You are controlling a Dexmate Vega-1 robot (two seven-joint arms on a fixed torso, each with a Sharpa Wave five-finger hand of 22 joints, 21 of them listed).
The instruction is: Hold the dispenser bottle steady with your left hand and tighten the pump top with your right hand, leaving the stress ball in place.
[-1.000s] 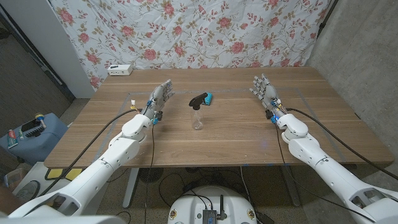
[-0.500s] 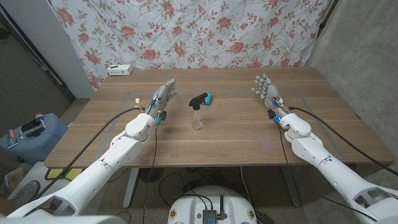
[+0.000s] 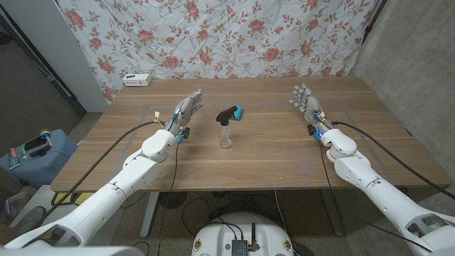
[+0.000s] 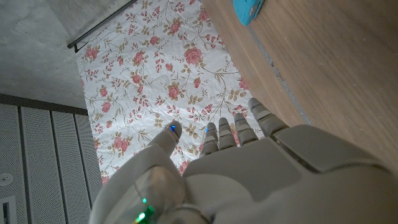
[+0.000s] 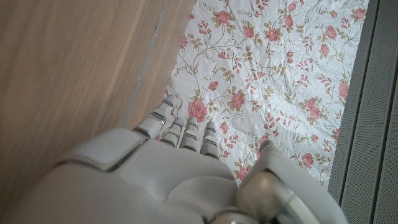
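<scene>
Count: one dispenser bottle [image 3: 227, 131], one stress ball [image 3: 238, 113], one white box [image 3: 137, 80], two robot hands over one wooden worktop [image 3: 270, 153].
Bottle: clear, upright near the middle of the worktop, black pump top [image 3: 227, 114] on it, nobody touching it.
Stress ball: teal, just behind the pump top toward the far edge; its edge also peeks into the left wrist view [image 4: 247, 9].
White box: sits at the far left corner of the worktop; any writing on it is too small to read.
Left robot hand [image 3: 185, 110]: fingers apart and stretched toward the far edge, holding nothing, near the bottle's left side but clear of it.
Right robot hand [image 3: 306, 102]: fingers spread and pointing level toward the far edge, holding nothing, well apart from the bottle toward the right edge.
Backdrop: a floral cloth [image 3: 234, 35] hangs behind the far edge.
</scene>
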